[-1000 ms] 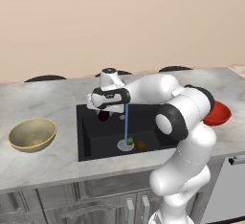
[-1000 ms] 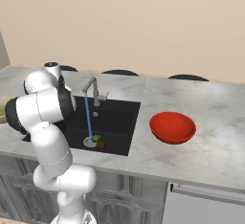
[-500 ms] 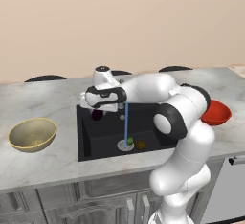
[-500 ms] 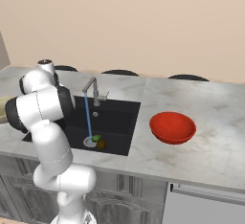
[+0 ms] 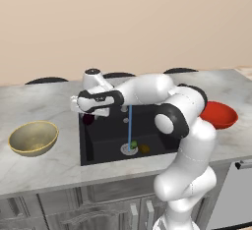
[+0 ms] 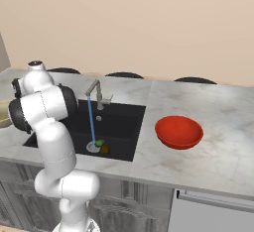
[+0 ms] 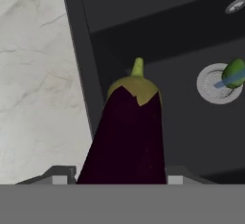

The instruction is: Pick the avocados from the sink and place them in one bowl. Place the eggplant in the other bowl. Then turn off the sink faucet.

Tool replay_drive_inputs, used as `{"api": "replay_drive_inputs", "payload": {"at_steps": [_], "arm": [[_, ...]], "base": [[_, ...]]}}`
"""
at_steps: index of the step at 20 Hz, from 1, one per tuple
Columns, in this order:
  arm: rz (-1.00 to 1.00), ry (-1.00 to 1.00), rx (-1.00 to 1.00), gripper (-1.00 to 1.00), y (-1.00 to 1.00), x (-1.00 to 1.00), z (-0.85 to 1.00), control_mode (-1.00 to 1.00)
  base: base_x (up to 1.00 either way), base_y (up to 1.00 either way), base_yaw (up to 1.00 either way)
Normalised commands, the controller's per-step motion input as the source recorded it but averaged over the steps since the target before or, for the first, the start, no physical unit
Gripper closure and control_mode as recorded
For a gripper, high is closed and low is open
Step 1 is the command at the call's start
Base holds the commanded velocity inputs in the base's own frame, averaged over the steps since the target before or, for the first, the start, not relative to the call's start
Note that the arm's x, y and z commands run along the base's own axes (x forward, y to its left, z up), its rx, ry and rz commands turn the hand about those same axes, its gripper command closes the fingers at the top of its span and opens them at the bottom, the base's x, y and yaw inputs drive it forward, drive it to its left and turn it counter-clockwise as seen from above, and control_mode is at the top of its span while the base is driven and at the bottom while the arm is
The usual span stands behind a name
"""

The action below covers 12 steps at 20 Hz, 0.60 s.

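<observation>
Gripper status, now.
Gripper: closed on the eggplant, held above the left edge of the sink.

In the hand view the eggplant point(image 7: 128, 137) is cut off low in the frame, between the jaws, and the right edge clips a green avocado point(image 7: 234, 73) at the drain.

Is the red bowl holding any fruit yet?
No, the red bowl sits bare on the counter, while both avocados lie by the sink drain.
</observation>
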Motion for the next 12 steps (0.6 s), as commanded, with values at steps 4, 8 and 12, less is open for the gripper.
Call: {"api": "replay_drive_inputs", "payload": {"at_steps": [4,8,12], "arm": [[0.0,0.02,0.0,1.0,0.53,-0.01,0.09,-1.0],[0.0,0.02,0.0,1.0,0.51,-0.04,0.12,-1.0],[0.0,0.02,0.0,1.0,0.49,-0.06,0.12,-1.0]], "base": [[0.0,0.0,0.0],[0.0,0.0,0.0],[0.0,0.0,0.0]]}}
